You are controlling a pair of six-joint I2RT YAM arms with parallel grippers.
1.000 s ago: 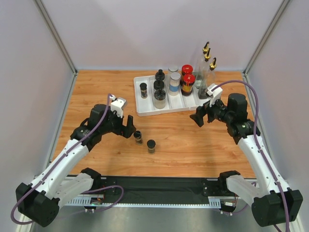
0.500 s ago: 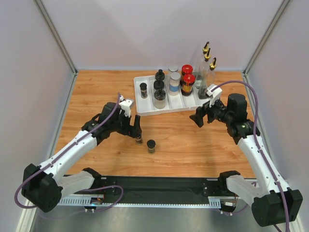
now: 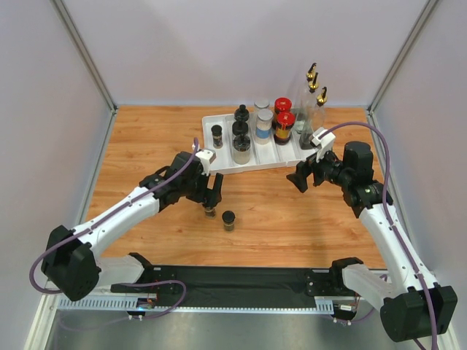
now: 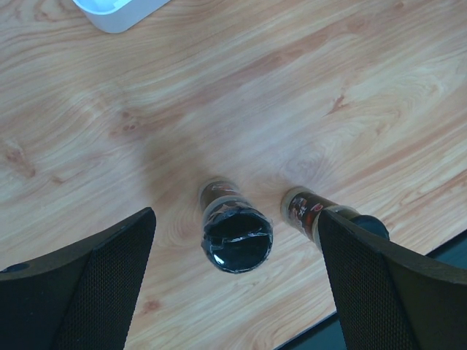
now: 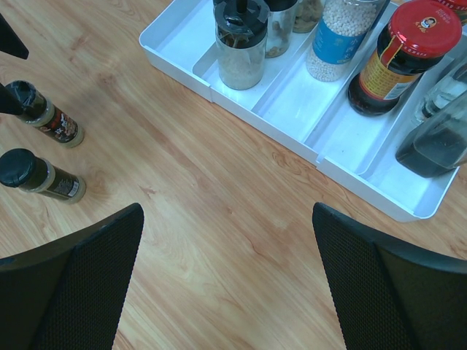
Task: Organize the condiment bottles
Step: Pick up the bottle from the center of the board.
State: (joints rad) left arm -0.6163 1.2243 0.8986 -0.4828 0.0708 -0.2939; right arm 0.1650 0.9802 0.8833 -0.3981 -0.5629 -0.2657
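Two small black-lidded jars stand on the wood table in front of the tray: one (image 3: 209, 211) under my left gripper (image 3: 211, 197), the other (image 3: 228, 220) just to its right. In the left wrist view the first jar (image 4: 236, 238) sits between my open fingers, untouched. The second jar (image 4: 312, 214) is partly hidden behind the right finger (image 4: 379, 284). My left gripper (image 4: 235, 219) is open. My right gripper (image 3: 300, 179) is open and empty over bare table (image 5: 228, 211) near the tray's front right. Both loose jars show at the left of the right wrist view (image 5: 44, 113) (image 5: 40, 177).
The white divided tray (image 3: 263, 162) at the back holds a small black-lidded jar (image 3: 217, 135), medium black-lidded jars (image 3: 240, 133), grey-lidded clear jars (image 3: 263, 125), red-capped amber jars (image 3: 284, 125) and tall gold-spouted bottles (image 3: 314, 102). Walls enclose the table on three sides.
My left arm has reached to the right and forward, so its open gripper now straddles the left small jar from above. The right arm and the jars have not moved.
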